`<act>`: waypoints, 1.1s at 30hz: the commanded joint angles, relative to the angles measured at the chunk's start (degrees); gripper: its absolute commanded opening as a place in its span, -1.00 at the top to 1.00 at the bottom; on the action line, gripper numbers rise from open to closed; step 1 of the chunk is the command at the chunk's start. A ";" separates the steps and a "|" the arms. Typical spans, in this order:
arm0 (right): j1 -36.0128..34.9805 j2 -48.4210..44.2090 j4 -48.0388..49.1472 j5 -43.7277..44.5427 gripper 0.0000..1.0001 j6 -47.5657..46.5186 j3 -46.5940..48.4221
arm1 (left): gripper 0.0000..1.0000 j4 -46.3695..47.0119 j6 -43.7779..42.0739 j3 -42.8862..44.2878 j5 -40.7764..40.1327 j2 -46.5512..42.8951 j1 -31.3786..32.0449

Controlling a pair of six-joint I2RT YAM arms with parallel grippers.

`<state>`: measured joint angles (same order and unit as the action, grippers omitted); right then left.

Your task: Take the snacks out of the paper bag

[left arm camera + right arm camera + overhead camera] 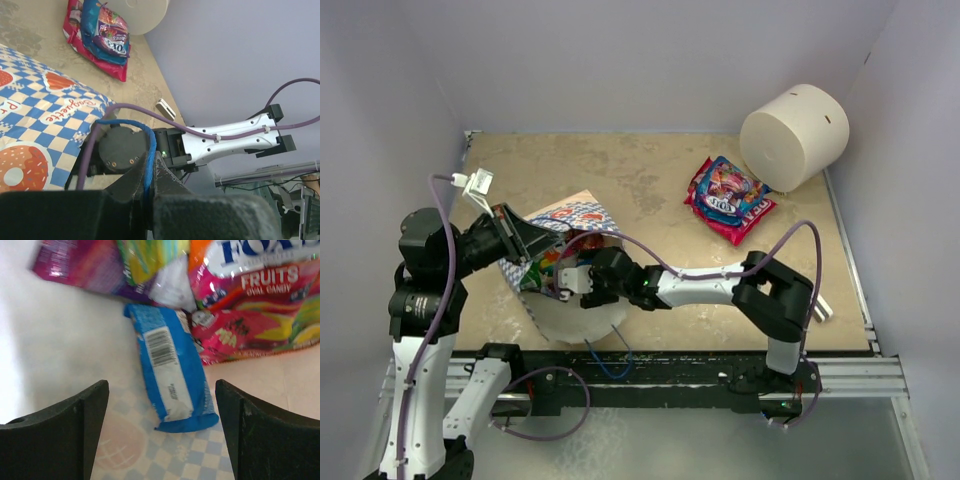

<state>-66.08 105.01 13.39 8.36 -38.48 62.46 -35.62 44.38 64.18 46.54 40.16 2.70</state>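
Observation:
The blue-and-white checkered paper bag (pixel 575 215) lies on its side at the left of the table, its mouth toward the near edge; its outside shows in the left wrist view (pixel 45 107). My left gripper (pixel 542 240) is shut on the bag's blue cord handle (pixel 146 165), holding the mouth up. My right gripper (pixel 572 280) is open inside the bag, its fingers (pixel 90 410) either side of a blue packet (pixel 170 372), not touching it. Pink, purple and green packets (pixel 245 305) lie behind it. Two removed snack packets (pixel 728 197) lie at the back right.
A big white cylinder (pixel 793 135) lies on its side at the back right corner, next to the removed packets. A small white object (pixel 820 308) lies near the right arm. White walls close in the table on three sides.

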 commanded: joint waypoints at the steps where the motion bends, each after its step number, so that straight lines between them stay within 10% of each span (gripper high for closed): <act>1: 2.66 2.18 1.79 5.37 -0.77 -3.12 3.64 | 1.00 2.48 2.09 -1.39 1.46 -0.69 0.07; 9: 4.87 7.97 3.38 6.08 -0.57 -7.96 6.57 | 1.00 3.67 2.92 -2.13 2.36 -0.14 0.11; 17: 5.27 8.68 3.24 3.54 0.21 -5.27 7.61 | 1.00 1.18 2.23 -1.99 1.40 -1.35 0.11; 33: 2.25 -10.26 -4.80 -12.30 0.80 -2.04 0.50 | 1.00 -0.70 2.18 -1.86 -4.06 -1.47 0.11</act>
<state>-61.65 102.63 11.31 3.18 -42.92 65.63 -37.47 46.50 62.00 44.38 38.72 2.72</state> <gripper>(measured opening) 0.153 0.009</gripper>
